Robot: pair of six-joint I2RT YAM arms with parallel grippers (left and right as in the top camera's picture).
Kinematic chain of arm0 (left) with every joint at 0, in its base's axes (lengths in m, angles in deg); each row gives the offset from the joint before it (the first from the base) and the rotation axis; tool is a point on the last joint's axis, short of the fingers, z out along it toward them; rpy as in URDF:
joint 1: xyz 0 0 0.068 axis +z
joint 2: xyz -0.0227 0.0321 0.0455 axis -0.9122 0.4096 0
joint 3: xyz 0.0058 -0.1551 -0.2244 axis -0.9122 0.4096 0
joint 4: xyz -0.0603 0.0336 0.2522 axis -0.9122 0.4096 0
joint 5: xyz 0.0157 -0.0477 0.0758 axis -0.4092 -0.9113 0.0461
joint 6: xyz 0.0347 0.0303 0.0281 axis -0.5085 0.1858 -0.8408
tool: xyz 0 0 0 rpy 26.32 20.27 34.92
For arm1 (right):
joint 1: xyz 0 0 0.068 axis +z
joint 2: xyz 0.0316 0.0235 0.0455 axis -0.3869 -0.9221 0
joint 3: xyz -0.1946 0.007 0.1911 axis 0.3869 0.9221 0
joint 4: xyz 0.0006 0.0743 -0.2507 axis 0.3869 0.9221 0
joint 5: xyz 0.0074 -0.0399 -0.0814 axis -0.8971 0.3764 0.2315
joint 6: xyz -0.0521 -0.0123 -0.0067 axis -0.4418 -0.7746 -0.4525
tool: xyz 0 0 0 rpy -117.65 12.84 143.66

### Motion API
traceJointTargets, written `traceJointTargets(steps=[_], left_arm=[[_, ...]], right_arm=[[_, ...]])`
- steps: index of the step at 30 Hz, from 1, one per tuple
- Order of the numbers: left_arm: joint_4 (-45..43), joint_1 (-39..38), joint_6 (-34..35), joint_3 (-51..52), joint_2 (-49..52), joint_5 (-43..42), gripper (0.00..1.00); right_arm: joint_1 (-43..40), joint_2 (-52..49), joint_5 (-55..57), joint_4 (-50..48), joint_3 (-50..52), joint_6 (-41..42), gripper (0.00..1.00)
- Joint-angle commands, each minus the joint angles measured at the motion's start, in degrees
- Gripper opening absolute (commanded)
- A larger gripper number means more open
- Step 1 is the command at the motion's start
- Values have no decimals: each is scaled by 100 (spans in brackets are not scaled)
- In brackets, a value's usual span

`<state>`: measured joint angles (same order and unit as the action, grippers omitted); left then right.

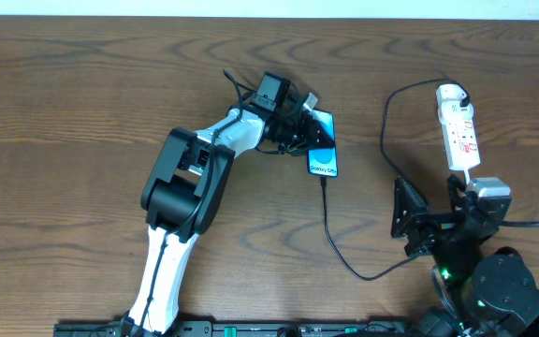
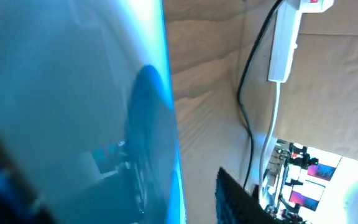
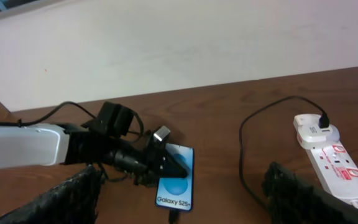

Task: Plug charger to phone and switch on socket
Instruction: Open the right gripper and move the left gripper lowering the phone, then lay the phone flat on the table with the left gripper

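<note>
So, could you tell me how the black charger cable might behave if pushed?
Probably floppy: the charger cable lies in loose curves, so it should buckle rather than slide whole. It looks thin, so likely light. Its tip meets the phone at its edge, so a tug may drag the phone.

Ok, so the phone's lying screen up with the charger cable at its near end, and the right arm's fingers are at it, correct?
No: the left fingers are at the phone, not the right fingers; the overhead view shows it. The rest holds: screen up, charger at its near end.
</note>
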<state>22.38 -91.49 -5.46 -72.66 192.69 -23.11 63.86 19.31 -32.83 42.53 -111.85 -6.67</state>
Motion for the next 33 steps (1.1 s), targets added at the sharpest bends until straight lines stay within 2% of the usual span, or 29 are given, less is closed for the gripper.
traceJointTargets(steps=[1,5,12,14,17,28,33], left_arm=[[55,20,-160,-46,-35,251,44],[57,20,-160,-46,-35,251,54],[57,20,-160,-46,-35,258,63],[57,20,-160,-46,-35,262,73],[129,20,-155,-46,-35,378,80],[918,20,-188,-46,-35,1432,84],[1003,17,-634,-46,-35,1473,85]], right_arm=[[-31,-70,85,7,-68,-11,82],[-31,-114,85,4,-68,-11,82],[-31,-216,85,7,-68,-13,83],[-31,-260,85,7,-68,-11,83],[-31,-330,85,7,-68,-11,83],[-31,-566,85,4,-68,-11,85],[-31,-664,85,7,-68,-11,86]])
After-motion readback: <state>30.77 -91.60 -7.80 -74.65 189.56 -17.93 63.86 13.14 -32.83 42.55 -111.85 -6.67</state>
